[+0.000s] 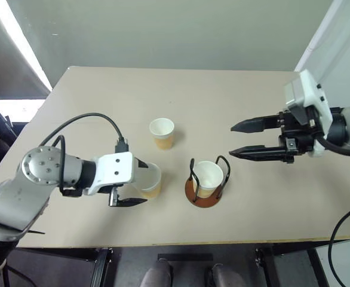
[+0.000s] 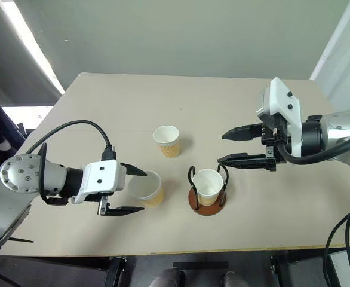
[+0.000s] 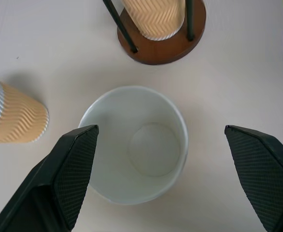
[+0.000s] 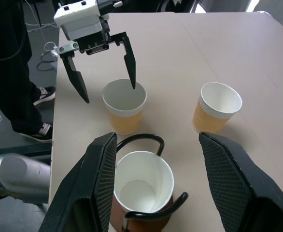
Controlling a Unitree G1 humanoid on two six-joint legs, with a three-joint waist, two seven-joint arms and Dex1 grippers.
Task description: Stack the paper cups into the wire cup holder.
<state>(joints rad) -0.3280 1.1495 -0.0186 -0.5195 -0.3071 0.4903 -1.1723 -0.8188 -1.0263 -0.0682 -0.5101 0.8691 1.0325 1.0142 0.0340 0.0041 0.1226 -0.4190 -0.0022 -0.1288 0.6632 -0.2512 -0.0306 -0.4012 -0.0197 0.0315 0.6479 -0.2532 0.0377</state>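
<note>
One paper cup (image 1: 209, 177) stands inside the wire cup holder (image 1: 193, 194) near the table's front middle. Just left of it a second paper cup (image 1: 152, 182) stands upright on the table. My left gripper (image 1: 144, 182) is open, one finger on each side of this cup and tilted down over its rim; the left wrist view looks into the cup (image 3: 151, 150) between the fingers (image 3: 76, 164). A third paper cup (image 1: 162, 132) stands farther back. My right gripper (image 1: 233, 140) hovers open and empty above the table, right of the holder, pointing left.
The beige table (image 1: 252, 89) has its front edge close in front of the holder and the left arm. A black cable (image 1: 91, 116) loops over the left wrist. A person's dark trouser legs (image 4: 11, 72) stand beside the table's end.
</note>
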